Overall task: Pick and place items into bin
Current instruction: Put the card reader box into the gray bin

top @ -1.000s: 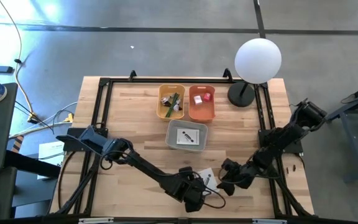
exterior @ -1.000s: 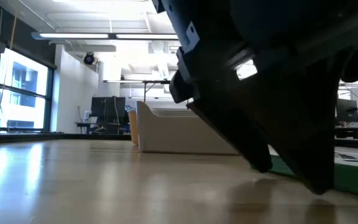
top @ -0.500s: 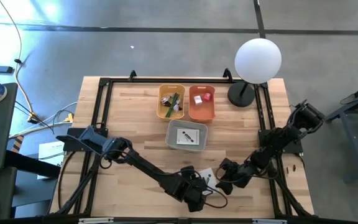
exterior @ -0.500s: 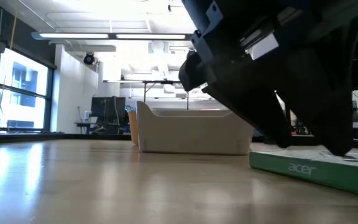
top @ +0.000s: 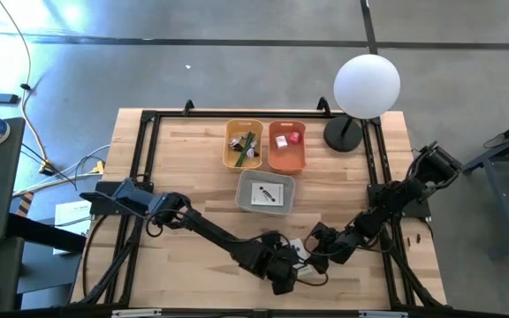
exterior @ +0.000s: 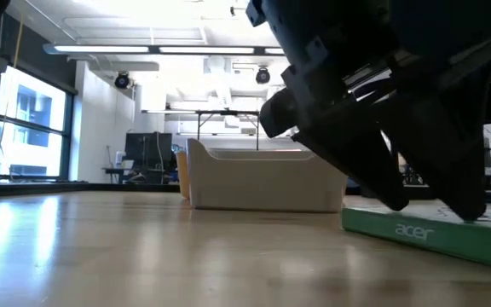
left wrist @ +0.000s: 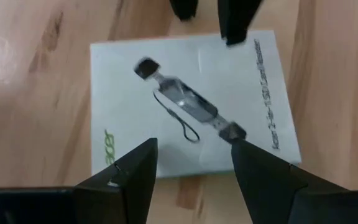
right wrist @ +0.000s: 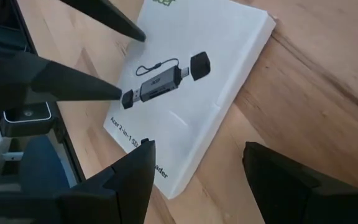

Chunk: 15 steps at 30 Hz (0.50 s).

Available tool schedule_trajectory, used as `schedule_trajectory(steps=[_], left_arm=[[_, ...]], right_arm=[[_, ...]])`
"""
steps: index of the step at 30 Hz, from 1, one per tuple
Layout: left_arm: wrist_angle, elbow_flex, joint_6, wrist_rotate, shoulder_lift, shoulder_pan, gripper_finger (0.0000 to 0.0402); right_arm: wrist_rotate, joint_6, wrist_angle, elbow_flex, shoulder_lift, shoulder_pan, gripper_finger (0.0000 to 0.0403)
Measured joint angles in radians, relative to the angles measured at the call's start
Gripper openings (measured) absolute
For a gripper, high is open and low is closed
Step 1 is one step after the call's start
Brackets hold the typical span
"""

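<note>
High view: both arms reach in from the left and right sides of the wooden table (top: 184, 168), meeting around a white Acer card-reader box (top: 295, 251) that lies flat on the wood just inside the near edge, a little right of centre. The left gripper (top: 283, 268) comes at it from the left, the right gripper (top: 318, 253) from the right, and the two nearly touch above the box.

Left wrist view: the box (left wrist: 191, 99) lies flat on the table, printed with a picture of a dark and silver adapter with a cord and a green side stripe. The left gripper (left wrist: 194, 168) hangs over it with its fingers (left wrist: 129, 180) about half open, gripping nothing. The tips of the other arm's fingers show at the box's far edge.

Right wrist view: the right gripper (right wrist: 197, 171) is also about half open, its fingers (right wrist: 278, 180) clear of the box (right wrist: 191, 87), and the left arm's fingers point at the printed adapter.

Low view: the box (exterior: 424, 234) sits on the table with dark gripper parts just above it, and behind it stands the grey bin (exterior: 262, 179).

Toward the far edge, the grey bin (top: 266, 192) holds another white packet. Behind it, side by side, a yellow bin (top: 243, 145) holds a green-handled tool and small bits, and an orange bin (top: 286, 147) holds red and white cubes. A round white lamp (top: 367, 86) stands at the far right corner.
</note>
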Motion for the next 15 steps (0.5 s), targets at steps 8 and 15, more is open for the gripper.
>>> schedule_trajectory(steps=[8,15], left_arm=[[-0.006,0.000,0.001,0.018,0.000,-0.004,0.0192],[-0.006,0.000,0.002,0.036,0.000,-0.004,0.0187]], right_arm=[[-0.024,0.008,0.002,0.000,0.000,-0.005,0.0231],[-0.031,0.008,0.006,0.000,0.000,-0.015,0.0228]])
